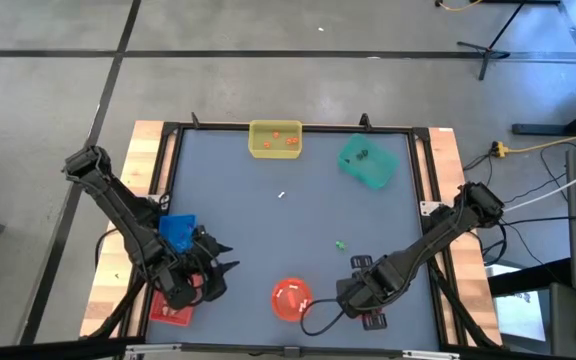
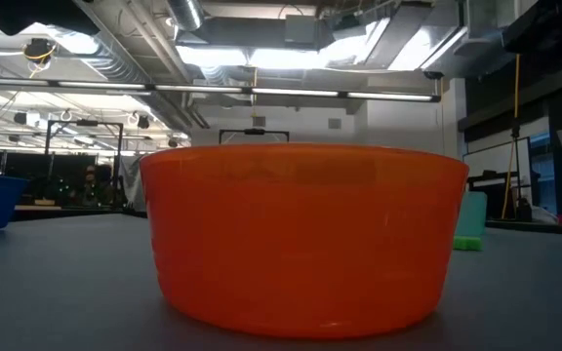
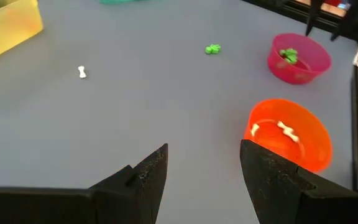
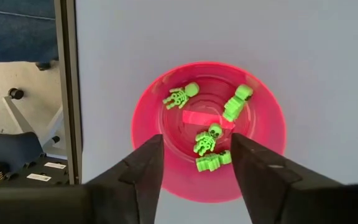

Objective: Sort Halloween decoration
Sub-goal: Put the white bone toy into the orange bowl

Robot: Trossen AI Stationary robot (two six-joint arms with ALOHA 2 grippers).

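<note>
My right end effector (image 4: 194, 165) hangs over the pink bowl (image 4: 148, 118), fingers apart and empty; green skeletons (image 4: 207, 138) lie inside. My left end effector (image 3: 202, 168) moves open near the orange bowl (image 3: 312, 134). One green trinket (image 3: 212, 49) and one white bone (image 3: 82, 73) lie on the counter (image 3: 142, 99).

Orange bowl (image 2: 303, 239) filling low view, hiding its own contents. Right arm covering pink bowl (image 4: 210, 127) in high view. Trinkets in yellow tray (image 1: 275, 139) and teal container (image 1: 368, 160) showing too small to identify.
</note>
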